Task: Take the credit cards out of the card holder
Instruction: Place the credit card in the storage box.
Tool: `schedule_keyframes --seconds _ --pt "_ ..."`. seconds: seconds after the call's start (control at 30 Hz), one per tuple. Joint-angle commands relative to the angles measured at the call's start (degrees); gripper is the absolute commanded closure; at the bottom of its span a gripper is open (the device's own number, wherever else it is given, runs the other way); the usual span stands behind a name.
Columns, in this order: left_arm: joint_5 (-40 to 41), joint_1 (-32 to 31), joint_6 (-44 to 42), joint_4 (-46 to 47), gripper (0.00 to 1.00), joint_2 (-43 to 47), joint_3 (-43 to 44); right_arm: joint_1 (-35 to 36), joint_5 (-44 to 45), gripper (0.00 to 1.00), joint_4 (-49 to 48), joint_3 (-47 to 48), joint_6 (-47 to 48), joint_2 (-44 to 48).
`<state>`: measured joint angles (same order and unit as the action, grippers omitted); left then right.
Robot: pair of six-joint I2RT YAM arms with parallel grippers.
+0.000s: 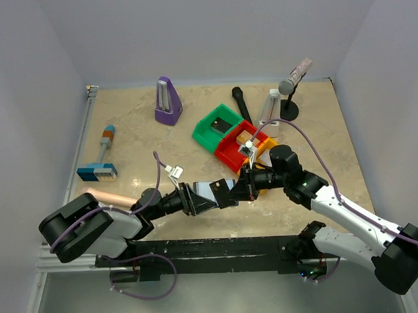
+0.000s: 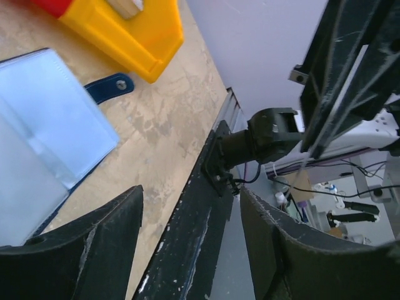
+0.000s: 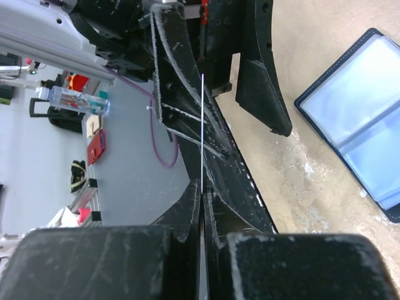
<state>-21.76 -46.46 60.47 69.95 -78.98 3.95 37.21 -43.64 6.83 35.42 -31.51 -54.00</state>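
— Where was the card holder (image 1: 213,191) at that moment?
— Lying open and flat on the table (image 1: 126,160), near the front edge, between the ends of the two arms. Its pale blue-grey inner panels faced up. From the left wrist the navy snap tab (image 2: 109,87) stuck out towards the yellow bin (image 2: 134,34) without touching it.
— And the right gripper (image 3: 201,194)?
— Pressed together on a thin card (image 3: 201,125). Its own camera saw the card edge-on, as a fine pale line rising from between the fingers, so I could not tell the colour of its face. The card was off the table and apart from the card holder, which lay to the right in that view.
— Was the left gripper (image 2: 190,200) gripping anything?
— Its fingers (image 2: 94,250) stood part open, and only the table top, its dark front rail and the floor beyond showed in the gap. The card holder lay just beside one finger, and I could not tell whether they touched.
— Were there cards in the pockets?
— I could not tell; the panels looked plain pale blue from both wrists.
— How close were the two grippers?
— Near, facing each other over the card holder in the top view. As the right wrist saw it, the left gripper's fingers were just beyond the card's upper edge
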Motion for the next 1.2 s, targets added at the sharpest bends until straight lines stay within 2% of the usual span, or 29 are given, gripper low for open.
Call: schedule_keyframes --seconds 0.0,0.33,0.77,1.17 --pt "-2.07 0.31 -1.14 19.26 0.31 4.70 -0.34 -0.03 -2.68 1.00 -1.47 0.97 1.45 0.03" --pt "-0.30 0.40 -3.43 19.08 0.27 11.48 -2.45 -0.03 -4.08 1.00 -3.84 1.58 -0.84 -2.34" --pt "-2.58 0.40 -3.34 19.17 0.54 11.39 -0.35 -0.12 -7.16 1.00 -6.57 1.23 -3.12 -2.60" --pt "-4.34 0.31 -2.55 19.17 0.55 12.10 1.41 -0.03 -7.51 1.00 -7.96 1.06 -3.47 -3.92"
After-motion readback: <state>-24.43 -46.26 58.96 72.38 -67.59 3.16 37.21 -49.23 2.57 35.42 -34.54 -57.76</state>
